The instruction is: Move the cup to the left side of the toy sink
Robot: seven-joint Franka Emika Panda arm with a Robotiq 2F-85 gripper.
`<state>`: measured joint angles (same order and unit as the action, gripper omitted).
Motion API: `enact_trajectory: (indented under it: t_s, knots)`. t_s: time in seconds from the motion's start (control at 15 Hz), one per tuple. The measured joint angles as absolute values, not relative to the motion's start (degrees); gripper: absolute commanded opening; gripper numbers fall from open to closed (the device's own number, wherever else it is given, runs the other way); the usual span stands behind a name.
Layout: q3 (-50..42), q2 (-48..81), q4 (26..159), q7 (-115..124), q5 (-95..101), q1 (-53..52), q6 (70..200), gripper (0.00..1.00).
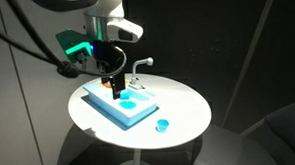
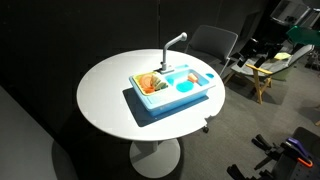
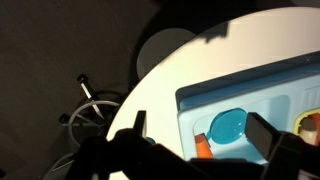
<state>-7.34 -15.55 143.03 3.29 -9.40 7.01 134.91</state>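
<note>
My hand hung wide open and empty above the toy sink. In the wrist view its 2 fingers stood far apart with nothing between them.

The sink, a flat light blue rectangle, lay on the round white counter. Its curved pale faucet rose from the far edge. Inside the basin sat a round cyan disc with an orange patch beside it. Only the disc looked like part of the sink.

The cup, tiny and bright blue, stood on the counter just beside 1 short end of the sink, near its front corner. It was apart from my hand and untouched. In an exterior view the sink showed plainly, but I could not find the cup there.

By my reading, none of the task was done yet. I had to bring the hand over the cup, lower it, close on the cup, lift it, carry it past the sink and set it down on the sink's left side. The cup seemed to be at the wrong end, though I could not be sure which end counted as left.
</note>
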Motion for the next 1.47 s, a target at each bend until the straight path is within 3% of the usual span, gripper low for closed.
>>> enact_trajectory:
  t_s: [1.47]
  knots:
    - [-10.16, 14.83, 112.69, -3.57, -2.0, 11.12, 130.27, 1.0]
